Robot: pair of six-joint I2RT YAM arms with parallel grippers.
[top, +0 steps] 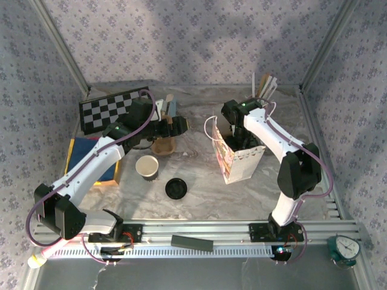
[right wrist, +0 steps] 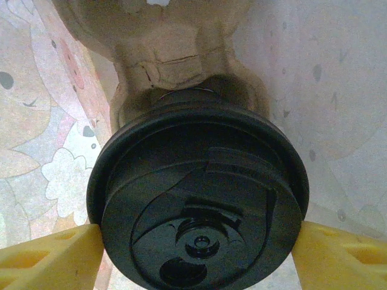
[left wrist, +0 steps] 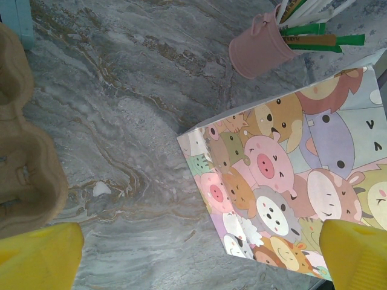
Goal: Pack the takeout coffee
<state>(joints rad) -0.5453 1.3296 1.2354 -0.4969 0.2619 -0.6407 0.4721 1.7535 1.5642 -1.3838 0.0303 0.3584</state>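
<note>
1. Since the job is to bag the coffee point(right wrist: 199, 193), the right tool point(right wrist: 196, 257) reaches down into the bag point(top: 245, 164). The coffee sits right under it, lid up, between the printed walls.
2. Coffee rests against a brown pulp tray point(right wrist: 172, 54) low in the bag, probably there to keep it upright. Can't tell if it's fully seated.
3. Right fingers point(right wrist: 51, 260) flank the lid rim, one on each side, at the edge or just off it. Can't tell if they clamp it or stand free.
4. Left tool point(left wrist: 196, 257) is spread wide with nothing between its fingers. It hovers over the counter point(left wrist: 133, 121), between a second tray point(left wrist: 24, 157) and the bag. My guess is it's parked out of the way or ready to steady the bag.
5. Lidless cup point(top: 147, 166) and loose lid point(top: 176, 188) sit on the counter, well apart from the bag. Neither tool touches them, and they're not part of the pack right now.
6. Hidden: the coffee's sides and base are under its own lid, and the bag floor is covered. What the cup stands on is a judgement.
7. Cut off: left fingers show as yellow corners only. The second tray is cropped at the left edge, and the pink pail point(left wrist: 260, 45) of sticks at the top.
8. Hard to read: bag interior is dim and close, so depth below the lid is unclear.
</note>
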